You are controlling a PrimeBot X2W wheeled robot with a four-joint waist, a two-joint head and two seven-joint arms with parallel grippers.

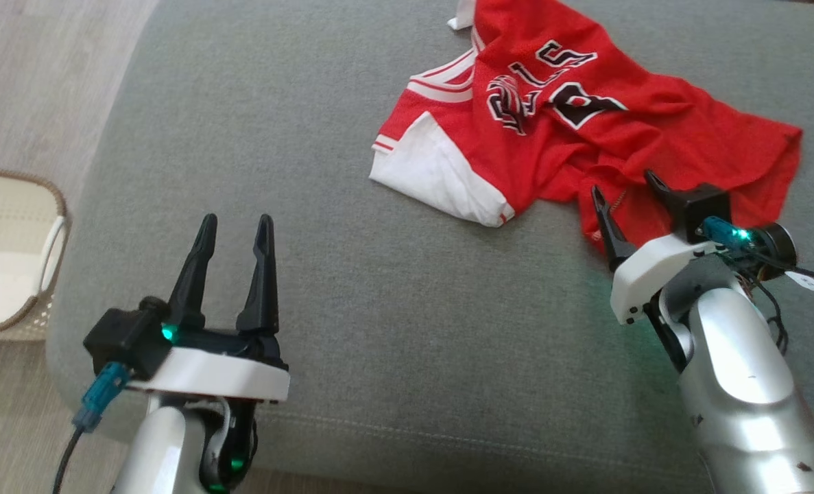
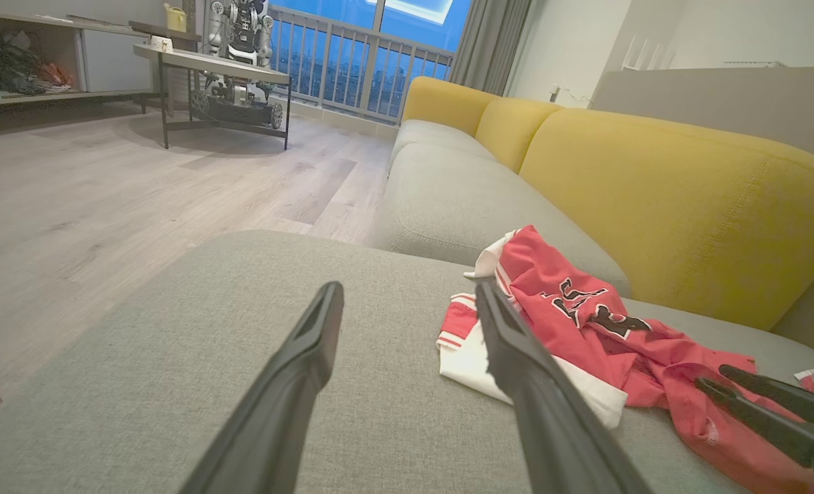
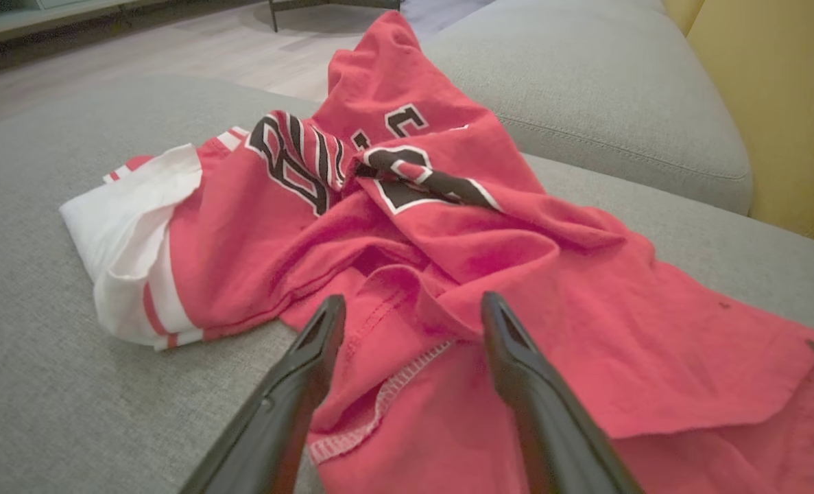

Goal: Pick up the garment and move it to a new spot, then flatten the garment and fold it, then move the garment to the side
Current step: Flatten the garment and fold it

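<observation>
A red basketball jersey (image 1: 571, 130), with white panels and black lettering, lies crumpled on the far right part of the grey sofa seat (image 1: 352, 309); its white-trimmed end points left and its loose red hem spreads to the right and near side. The right gripper (image 1: 622, 182) has its two dark fingers spread apart at the jersey's near hem, one on each side of a raised fold; whether they touch the cloth cannot be told. The left gripper (image 1: 236, 219) also stands with its fingers spread and nothing between them, over the near left of the seat and well apart from the jersey; only bare grey upholstery lies between them. One cream basket (image 1: 57, 206) with a brown rim sits on the pale wooden floor (image 1: 29, 82) just beside the seat's left edge. In the left wrist view a second grey seat cushion (image 2: 448, 206) lies beyond the first; three yellow back cushions (image 2: 653, 192) line the right side. Far across the floor stands one table (image 2: 208, 62) with dark legs, a white and black machine (image 2: 238, 27) behind it, near a balcony railing (image 2: 352, 62).
</observation>
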